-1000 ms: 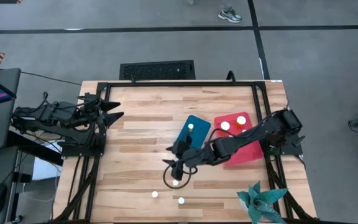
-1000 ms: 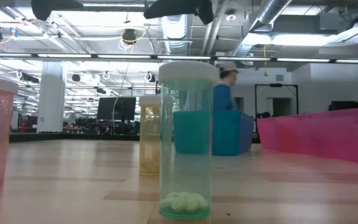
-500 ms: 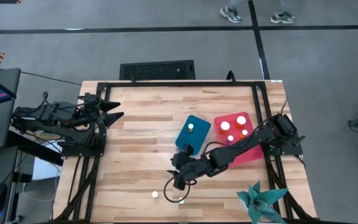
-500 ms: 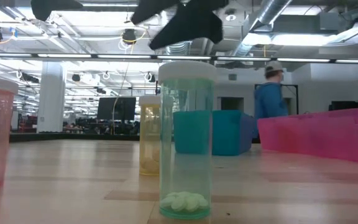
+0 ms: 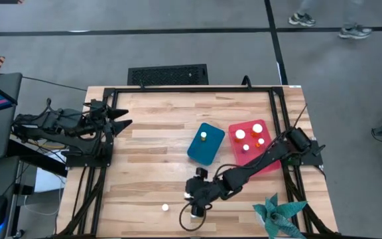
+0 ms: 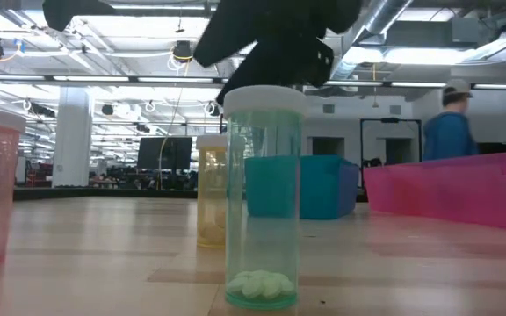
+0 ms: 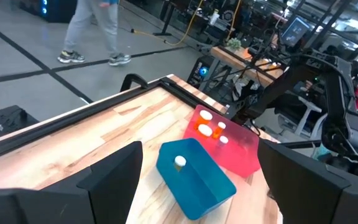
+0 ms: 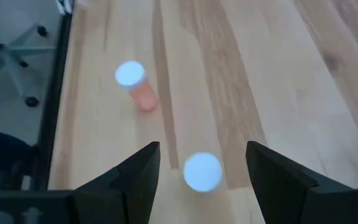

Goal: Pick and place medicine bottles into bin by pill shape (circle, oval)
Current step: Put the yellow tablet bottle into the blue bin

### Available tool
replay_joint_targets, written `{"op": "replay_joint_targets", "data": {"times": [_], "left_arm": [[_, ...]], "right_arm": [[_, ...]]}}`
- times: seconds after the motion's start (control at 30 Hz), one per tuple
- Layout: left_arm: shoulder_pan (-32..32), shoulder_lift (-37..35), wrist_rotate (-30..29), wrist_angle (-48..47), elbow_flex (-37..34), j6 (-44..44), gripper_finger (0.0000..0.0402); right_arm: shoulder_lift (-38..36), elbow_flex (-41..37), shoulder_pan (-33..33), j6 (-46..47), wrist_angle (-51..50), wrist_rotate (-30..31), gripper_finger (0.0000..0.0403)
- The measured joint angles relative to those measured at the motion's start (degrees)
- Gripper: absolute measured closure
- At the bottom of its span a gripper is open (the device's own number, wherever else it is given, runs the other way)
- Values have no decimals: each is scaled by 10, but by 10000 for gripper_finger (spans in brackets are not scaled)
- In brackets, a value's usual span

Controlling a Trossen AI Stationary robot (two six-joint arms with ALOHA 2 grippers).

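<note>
Wooden table [image 5: 151,146]: teal bin [image 5: 205,143], red bin [image 5: 254,146], loose bottle [image 5: 165,207], paper plant [image 5: 280,216].

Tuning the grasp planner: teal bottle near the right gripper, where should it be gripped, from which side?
Grip the teal bottle from straight above, fingers closing on the wall just under its white cap. It stands upright, tall and narrow, so a side push would probably tip it. The open right gripper is still above the bottles, lined up with the yellow one, with the pink bottle well clear.
</note>
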Motion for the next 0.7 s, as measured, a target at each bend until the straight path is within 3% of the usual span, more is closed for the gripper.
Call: {"op": "replay_joint_targets", "data": {"times": [0.7], "left_arm": [[0, 0, -5, 0, 0, -10, 90]], "right_arm": [[47, 1, -3, -15, 6, 1, 159]]}}
